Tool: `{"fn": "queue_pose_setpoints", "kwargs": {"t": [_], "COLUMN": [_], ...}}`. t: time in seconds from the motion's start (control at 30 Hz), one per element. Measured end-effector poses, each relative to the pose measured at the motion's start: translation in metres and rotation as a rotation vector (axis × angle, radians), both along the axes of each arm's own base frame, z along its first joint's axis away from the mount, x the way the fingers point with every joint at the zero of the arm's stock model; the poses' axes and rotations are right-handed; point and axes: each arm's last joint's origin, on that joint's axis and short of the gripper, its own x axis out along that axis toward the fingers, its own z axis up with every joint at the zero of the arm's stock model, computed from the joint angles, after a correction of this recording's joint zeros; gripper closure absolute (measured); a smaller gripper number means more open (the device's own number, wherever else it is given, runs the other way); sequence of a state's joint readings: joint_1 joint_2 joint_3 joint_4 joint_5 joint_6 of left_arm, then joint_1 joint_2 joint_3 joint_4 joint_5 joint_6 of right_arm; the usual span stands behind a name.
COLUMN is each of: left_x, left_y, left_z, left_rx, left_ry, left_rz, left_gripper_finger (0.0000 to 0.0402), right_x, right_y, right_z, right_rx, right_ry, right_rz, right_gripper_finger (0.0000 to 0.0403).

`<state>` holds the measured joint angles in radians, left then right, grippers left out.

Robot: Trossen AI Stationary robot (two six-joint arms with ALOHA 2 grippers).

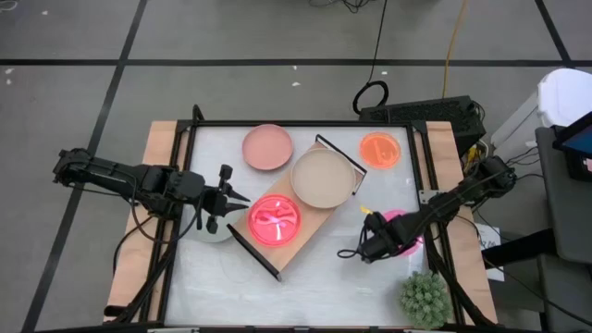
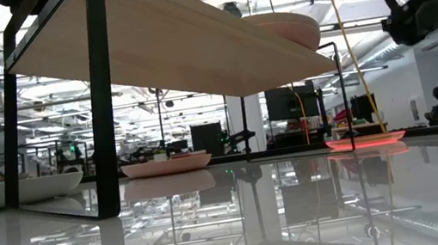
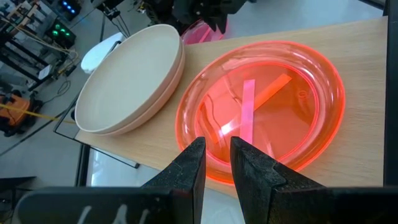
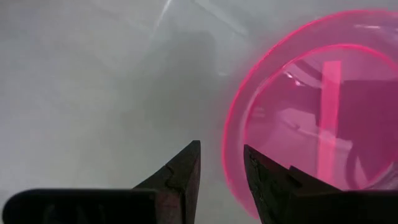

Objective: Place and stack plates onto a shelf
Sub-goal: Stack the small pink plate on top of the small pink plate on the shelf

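The light-wood shelf (image 1: 310,217) stands slantwise mid-table on its black frame ends. A beige plate (image 1: 323,178) and a glowing neon plate (image 1: 274,220) lie on its board. My left gripper (image 3: 217,158) hovers over the neon plate's near rim (image 3: 214,177), fingers slightly apart with nothing between them. My right gripper (image 4: 222,158) points down, open, over the edge of a neon pink plate (image 4: 311,118) that lies flat on the table at the right. That plate's rim (image 4: 231,143) runs under the gap between the fingers. I see no touch.
A dusty pink plate (image 1: 268,147) and an orange plate (image 1: 379,149) lie on the table behind the shelf. A pale grey plate (image 1: 208,229) lies under my left arm. A spiky green plant (image 1: 424,298) stands at the near right corner.
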<state>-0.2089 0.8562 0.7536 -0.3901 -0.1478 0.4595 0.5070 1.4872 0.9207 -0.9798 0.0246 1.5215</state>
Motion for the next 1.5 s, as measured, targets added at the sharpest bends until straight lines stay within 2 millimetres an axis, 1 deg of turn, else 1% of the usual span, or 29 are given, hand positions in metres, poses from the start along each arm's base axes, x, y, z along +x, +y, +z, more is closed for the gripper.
{"fn": "queue_pose_setpoints", "kwargs": {"t": [0.27,0.37,0.43,0.7,0.77,1.0,1.2,1.5], "left_x": [0.0,0.0,0.0,0.0,0.0,0.0,0.0,0.0], "left_y": [0.0,0.0,0.0,0.0,0.0,0.0,0.0,0.0], "left_z": [0.0,0.0,0.0,0.0,0.0,0.0,0.0,0.0], "left_rx": [0.001,0.001,0.003,0.008,0.008,0.007,0.008,0.013], "left_ry": [0.001,0.001,0.001,0.001,0.001,0.001,0.001,0.001], "left_rz": [0.0,0.0,-0.001,-0.004,-0.004,-0.004,-0.004,-0.007], "left_gripper_finger": [0.032,0.032,0.032,0.032,0.032,0.032,0.032,0.032], "right_x": [-0.007,-0.007,-0.007,-0.006,-0.005,-0.004,-0.002,0.009], "right_y": [-0.008,-0.008,-0.008,-0.008,-0.007,-0.007,-0.005,0.001], "right_z": [-0.022,-0.023,-0.023,-0.023,-0.023,-0.023,-0.019,0.003], "right_rx": [0.031,0.03,0.032,0.042,0.047,0.048,0.072,0.081], "right_ry": [0.009,0.009,0.006,-0.003,-0.012,-0.017,-0.011,-0.039], "right_rz": [-0.008,-0.009,-0.008,0.028,0.038,0.042,0.055,0.108], "right_gripper_finger": [0.0298,0.0304,0.0315,0.0393,0.0399,0.0401,0.0402,0.0403]}}
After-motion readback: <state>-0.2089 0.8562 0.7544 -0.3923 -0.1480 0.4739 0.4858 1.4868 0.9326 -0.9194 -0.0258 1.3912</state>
